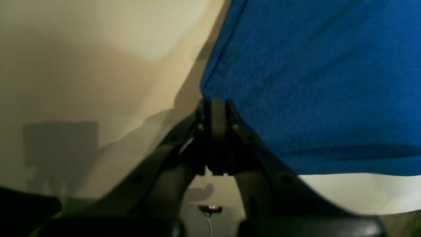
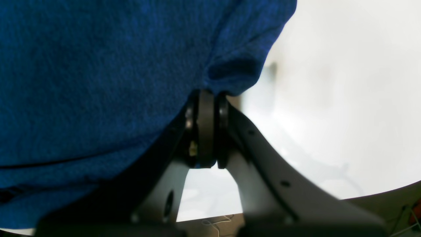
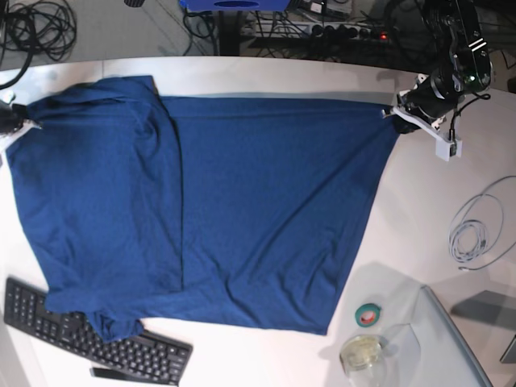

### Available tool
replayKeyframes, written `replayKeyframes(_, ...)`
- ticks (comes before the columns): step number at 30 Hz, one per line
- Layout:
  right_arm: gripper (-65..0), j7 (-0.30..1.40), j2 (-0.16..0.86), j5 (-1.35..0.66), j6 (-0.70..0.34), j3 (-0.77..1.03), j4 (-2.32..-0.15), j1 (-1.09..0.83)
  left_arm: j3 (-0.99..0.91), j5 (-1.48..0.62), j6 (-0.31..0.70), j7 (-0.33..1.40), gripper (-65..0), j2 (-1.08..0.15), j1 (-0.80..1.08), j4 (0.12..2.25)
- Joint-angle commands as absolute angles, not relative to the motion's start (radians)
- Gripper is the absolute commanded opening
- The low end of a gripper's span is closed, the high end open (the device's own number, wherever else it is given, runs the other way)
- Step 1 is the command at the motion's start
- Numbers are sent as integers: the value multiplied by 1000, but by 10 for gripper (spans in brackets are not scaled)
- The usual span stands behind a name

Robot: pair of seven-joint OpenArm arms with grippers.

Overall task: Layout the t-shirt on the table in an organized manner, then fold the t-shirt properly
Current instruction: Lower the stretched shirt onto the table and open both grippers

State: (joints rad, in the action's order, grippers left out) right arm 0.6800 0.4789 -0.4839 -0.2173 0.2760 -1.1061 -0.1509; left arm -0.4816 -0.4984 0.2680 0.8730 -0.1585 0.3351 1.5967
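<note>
T-shirt (image 3: 242,210) spread on table (image 3: 419,210); left gripper (image 1: 217,103) and right gripper (image 2: 206,93) each pinch 1 far corner. Risk: uneven pulling could bunch cloth or drag the hem across keyboard (image 3: 89,334).

one t-shirt (image 3: 242,210), one table (image 3: 419,210), one keyboard (image 3: 89,334), one tape roll (image 3: 369,315), one coiled cable (image 3: 477,227), two end effectors

Behind my counter the floor (image 3: 105,32) is grey and dim, with black cables (image 3: 40,24) looped at the far left. A blue piece of furniture (image 3: 234,4) stands at the top edge, and beside it a power strip (image 3: 347,32) shows a small red light among more cords. A grey panel (image 3: 476,355) sits at the near right corner. Light falls brightly from above.
</note>
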Motion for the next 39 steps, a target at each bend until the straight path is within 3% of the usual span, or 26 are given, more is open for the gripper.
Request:
replayKeyframes(1,-650,673,506,-483,-209,286,-1118,-153,-489,-503,271,857,-650,-171,331,1612)
replayKeyframes(17,-645,673,506,-483,-209,286,-1127,-177,-490,-503,271,855,-650,-171,367,1616)
replayKeyframes(19,-587,673,506,-483,-209,286,-1127,-179,-490,-503,271,855,-650,-171,367,1613)
replayKeyframes(23,-393,671,504,-483,-209,286,-1127,-180,-490,-506,271,855,-650,-171,367,1616)
replayKeyframes(24,-377,671,503,-483,-209,286,-1127,-180,-489,-506,271,855,-650,-170,367,1618)
replayKeyframes(29,-378,671,503,-483,-199,288,-1127,-179,-489,-506,271,855,-650,-170,369,1615)
replayKeyframes(33,-375,671,504,-483,-114,288,-1129,-182,-489,-504,271,857,-650,-170,369,1613)
replayKeyframes(39,-377,671,504,-483,-113,288,-1136,-182,-490,-509,268,860,-650,-170,387,1620)
